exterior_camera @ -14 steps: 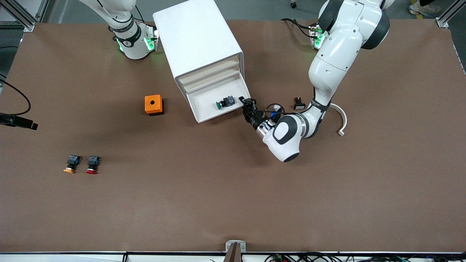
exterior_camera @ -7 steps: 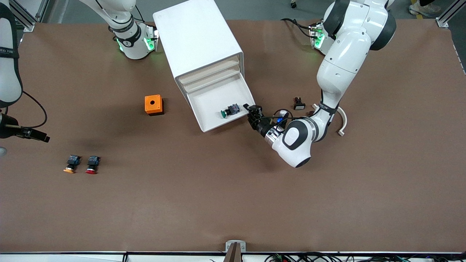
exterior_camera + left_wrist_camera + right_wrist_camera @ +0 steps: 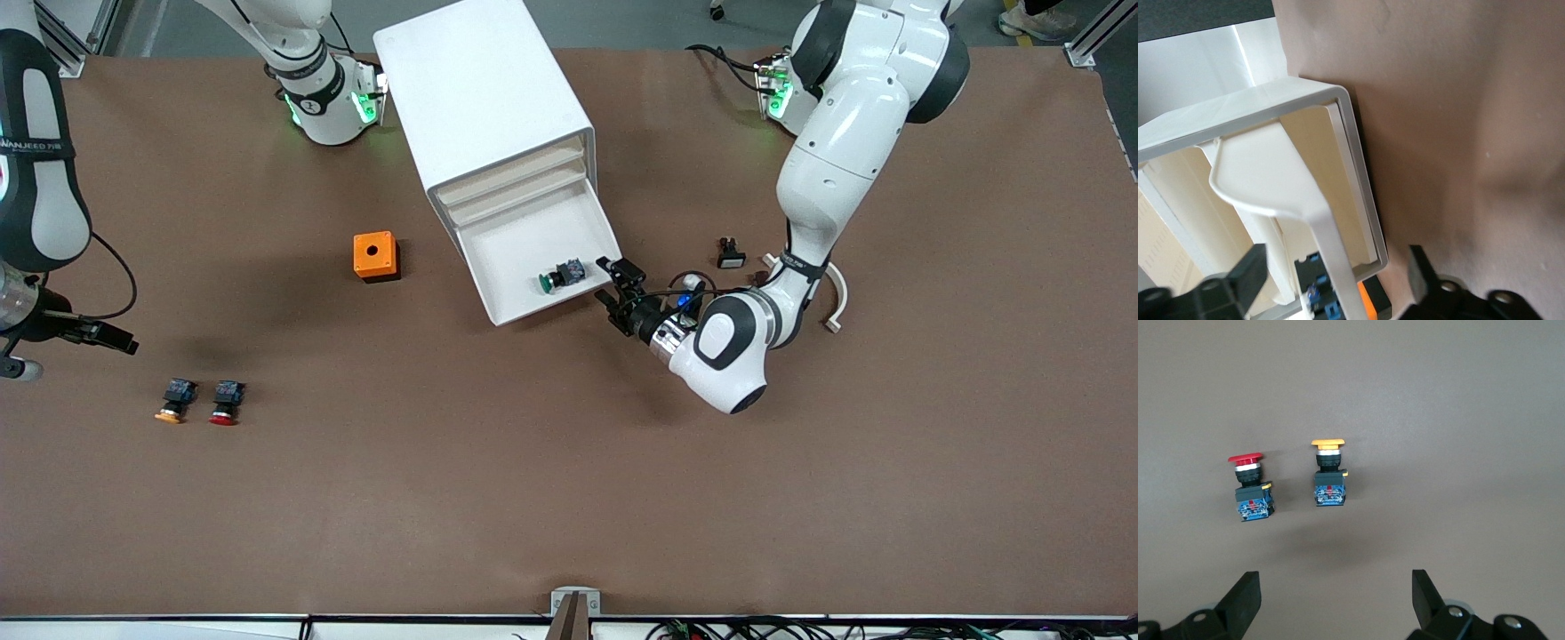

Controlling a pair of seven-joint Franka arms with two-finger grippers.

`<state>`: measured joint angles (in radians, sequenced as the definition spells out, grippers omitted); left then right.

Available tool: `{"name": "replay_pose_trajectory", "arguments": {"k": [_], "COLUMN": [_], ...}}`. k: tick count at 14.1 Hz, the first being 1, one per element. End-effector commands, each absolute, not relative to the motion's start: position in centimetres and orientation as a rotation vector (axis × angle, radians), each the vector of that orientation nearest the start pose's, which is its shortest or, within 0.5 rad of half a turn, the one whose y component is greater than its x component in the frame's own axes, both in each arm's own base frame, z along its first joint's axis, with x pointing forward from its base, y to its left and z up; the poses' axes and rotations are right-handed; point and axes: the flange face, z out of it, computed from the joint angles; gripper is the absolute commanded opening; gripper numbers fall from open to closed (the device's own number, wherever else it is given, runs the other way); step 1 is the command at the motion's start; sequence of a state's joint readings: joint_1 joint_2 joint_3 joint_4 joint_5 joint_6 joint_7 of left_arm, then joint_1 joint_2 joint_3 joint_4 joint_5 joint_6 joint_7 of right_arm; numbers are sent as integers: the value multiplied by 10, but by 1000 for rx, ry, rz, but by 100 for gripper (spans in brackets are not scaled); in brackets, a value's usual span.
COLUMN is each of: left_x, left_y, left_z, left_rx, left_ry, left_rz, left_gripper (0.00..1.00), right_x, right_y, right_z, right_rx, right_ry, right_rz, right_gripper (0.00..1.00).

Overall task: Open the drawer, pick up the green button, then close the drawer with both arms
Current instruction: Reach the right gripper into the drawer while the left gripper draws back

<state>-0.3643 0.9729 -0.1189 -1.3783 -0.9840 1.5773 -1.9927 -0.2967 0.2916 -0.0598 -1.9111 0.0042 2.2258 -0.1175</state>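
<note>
The white cabinet [image 3: 484, 98] has its bottom drawer [image 3: 524, 244] pulled out. The green-capped button [image 3: 556, 276] lies on its side in the drawer, near the drawer's front. My left gripper [image 3: 621, 286] is open at the drawer's front corner toward the left arm's end. In the left wrist view the drawer's white handle [image 3: 1313, 213] runs between the spread fingers of my left gripper [image 3: 1335, 270], and the button's black body [image 3: 1313, 293] shows past it. My right gripper [image 3: 114, 339] is open and empty over the table at the right arm's end; it also shows in the right wrist view [image 3: 1335, 590].
An orange box [image 3: 374, 255] stands beside the cabinet. An orange-capped button [image 3: 173, 401] [image 3: 1328, 473] and a red-capped button [image 3: 226, 402] [image 3: 1250, 487] lie near my right gripper. A small black part [image 3: 730, 255] and a white curved piece [image 3: 836, 298] lie by the left arm.
The drawer has slid farther out with my left gripper, carrying the green button toward the front camera. The right arm has come into view and moved toward the two loose buttons.
</note>
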Motion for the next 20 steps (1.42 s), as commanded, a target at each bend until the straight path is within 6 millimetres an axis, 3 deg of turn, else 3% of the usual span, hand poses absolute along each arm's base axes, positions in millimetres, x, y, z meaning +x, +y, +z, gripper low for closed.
{"name": "replay_pose_trajectory", "arguments": {"k": [1, 4, 8, 9, 12, 14, 17, 20], "left_x": [567, 577, 590, 591, 612, 624, 649, 663], "left_y": [-379, -381, -372, -372, -353, -344, -328, -298], "left_z": [156, 174, 194, 199, 215, 236, 267, 315], "left_rx": [1621, 1707, 1820, 1849, 1903, 1988, 2085, 2225], "left_ry": [2222, 2067, 1863, 1807, 1692, 1531, 1315, 1095], "left_rz": [-1926, -1871, -1765, -1740, -1611, -1490, -1295, -1069], "left_gripper": [100, 100, 100, 100, 100, 100, 100, 100], "right_x": [581, 580, 575, 571, 548, 528, 506, 489], "right_y": [-191, -113, 32, 58, 179, 242, 321, 398], "right_z": [341, 355, 386, 391, 394, 398, 409, 395], "right_rx": [-3103, -3051, -2978, -2955, -2859, -2800, -2706, -2661], "right_ry": [523, 748, 1064, 1132, 1341, 1437, 1539, 1619], "right_rz": [-14, 67, 106, 103, 90, 58, 16, 16], "right_gripper": [100, 100, 100, 100, 100, 100, 100, 100]}}
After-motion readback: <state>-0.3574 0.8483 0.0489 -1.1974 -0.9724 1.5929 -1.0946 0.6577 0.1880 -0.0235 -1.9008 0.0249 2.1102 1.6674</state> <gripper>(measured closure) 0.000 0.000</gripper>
